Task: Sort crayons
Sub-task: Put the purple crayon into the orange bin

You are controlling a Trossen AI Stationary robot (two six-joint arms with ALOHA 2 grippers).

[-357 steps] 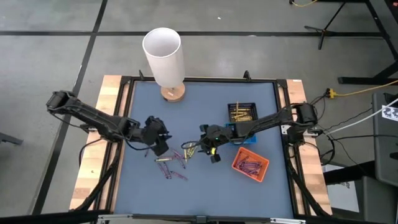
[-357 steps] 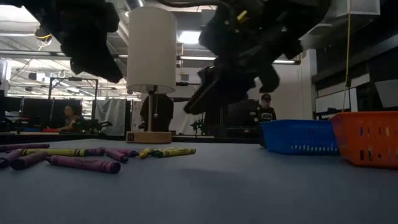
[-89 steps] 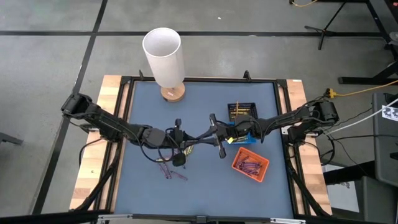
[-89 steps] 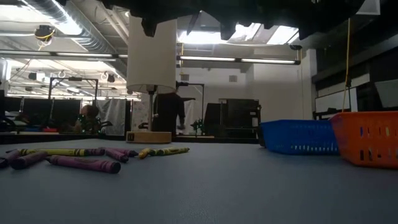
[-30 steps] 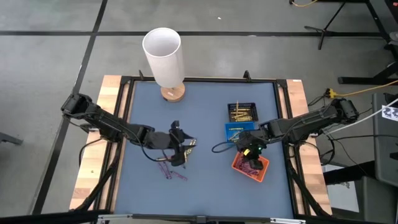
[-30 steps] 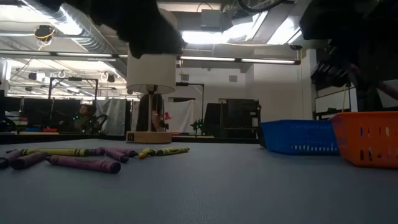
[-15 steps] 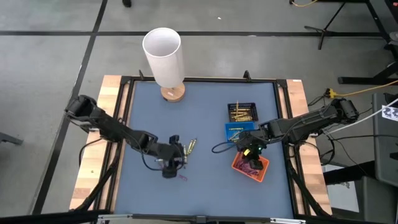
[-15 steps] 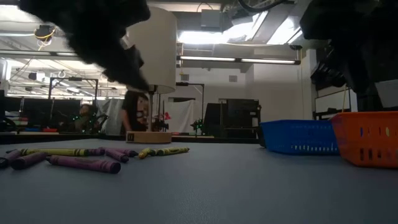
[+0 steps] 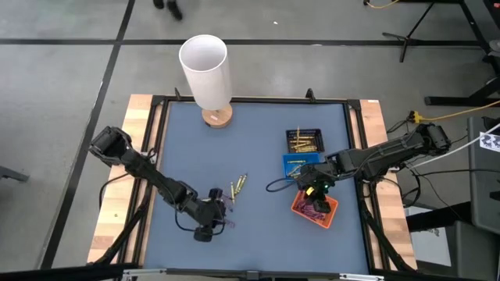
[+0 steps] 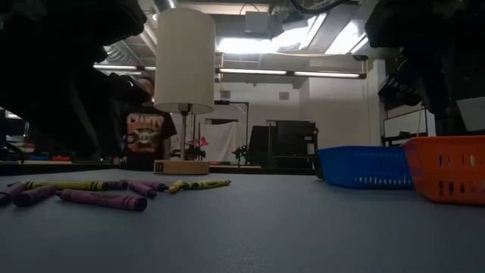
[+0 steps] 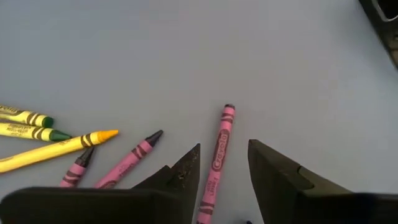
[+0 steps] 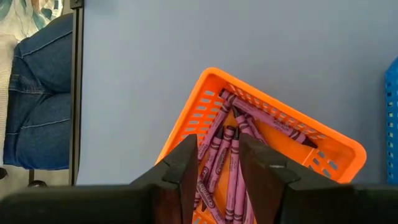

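Several loose crayons lie flat on the blue-grey table: yellow ones (image 9: 237, 185) and purple ones (image 9: 224, 205), also seen in the low view (image 10: 98, 199). My left gripper (image 9: 205, 224) hangs low over the near ones, pointing slantwise down. It is open, its fingers standing on either side of a magenta crayon (image 11: 225, 121), which lies on the table. Whether they touch it I cannot tell. My right gripper (image 9: 312, 190) hangs open above the orange tray (image 12: 193, 109), which holds several purple crayons (image 12: 230, 162).
A blue tray (image 9: 300, 165) and a black tray (image 9: 305, 140) with yellow crayons stand beyond the orange one. A lamp with a tall white shade (image 9: 205, 69) stands at the far edge. A person's leg in jeans (image 12: 37, 93) shows beyond the table's edge.
My left gripper has gone toward the table's near edge and down onto the purple crayons, tipping further downward. A purple stick that showed at my right gripper in the low view a second ago no longer shows there.
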